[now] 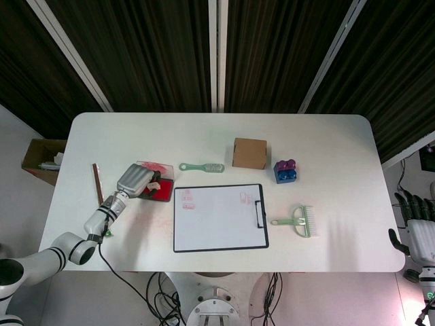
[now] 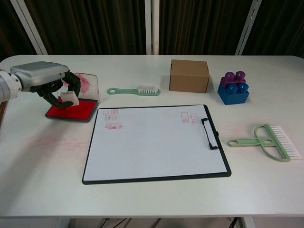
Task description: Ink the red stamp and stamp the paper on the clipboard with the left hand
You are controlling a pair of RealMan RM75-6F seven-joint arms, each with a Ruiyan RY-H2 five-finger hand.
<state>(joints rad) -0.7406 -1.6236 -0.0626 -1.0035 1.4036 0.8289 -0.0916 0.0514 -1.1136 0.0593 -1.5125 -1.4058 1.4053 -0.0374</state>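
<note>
My left hand (image 2: 45, 80) (image 1: 136, 180) hangs just above the red ink pad (image 2: 71, 110) (image 1: 162, 192) and pinches a small pale stamp (image 2: 69, 99) (image 1: 153, 185) in its curled fingers. The pad's clear lid (image 2: 86, 85) stands open behind it, smeared with red. To the right lies the black clipboard (image 2: 216, 156) (image 1: 262, 210) with white paper (image 2: 154, 140) (image 1: 214, 217) that carries red stamp marks (image 2: 112, 118) near its left and right top corners. My right hand (image 1: 416, 227) hangs beside the table's right edge, fingers apart, holding nothing.
A green brush (image 2: 134, 90) lies behind the clipboard, a cardboard box (image 2: 189, 76) and a blue and purple block (image 2: 233, 88) stand further right. A green comb-like brush (image 2: 268, 141) lies right of the clip. Red ink smears (image 2: 57, 141) mark the table. A brown stick (image 1: 97, 182) lies at the left.
</note>
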